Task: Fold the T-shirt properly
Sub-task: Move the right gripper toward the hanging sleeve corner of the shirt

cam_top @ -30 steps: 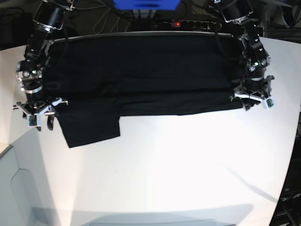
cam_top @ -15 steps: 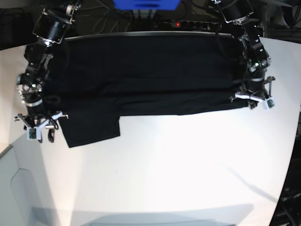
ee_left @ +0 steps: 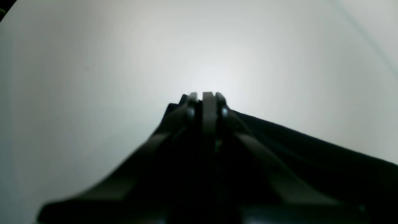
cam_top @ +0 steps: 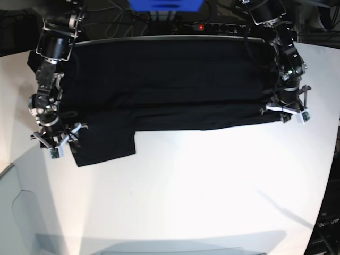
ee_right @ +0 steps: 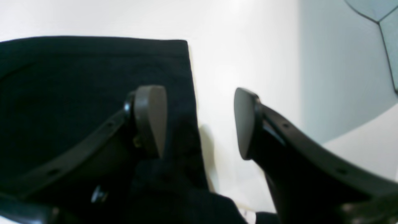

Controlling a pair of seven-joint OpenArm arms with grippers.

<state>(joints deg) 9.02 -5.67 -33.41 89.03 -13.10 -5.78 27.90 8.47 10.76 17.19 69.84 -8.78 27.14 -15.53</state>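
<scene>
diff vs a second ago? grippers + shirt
The left gripper has closed on the T-shirt's near edge, at the base view's right. The right gripper has opened wider and slid inward from the table onto the sleeve's edge, one finger over cloth, holding nothing. The shirt's outline is unchanged.

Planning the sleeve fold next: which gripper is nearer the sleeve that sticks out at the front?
Right. The right gripper hangs open at the sleeve's outer edge; the left gripper is shut on the T-shirt's opposite end.
</scene>
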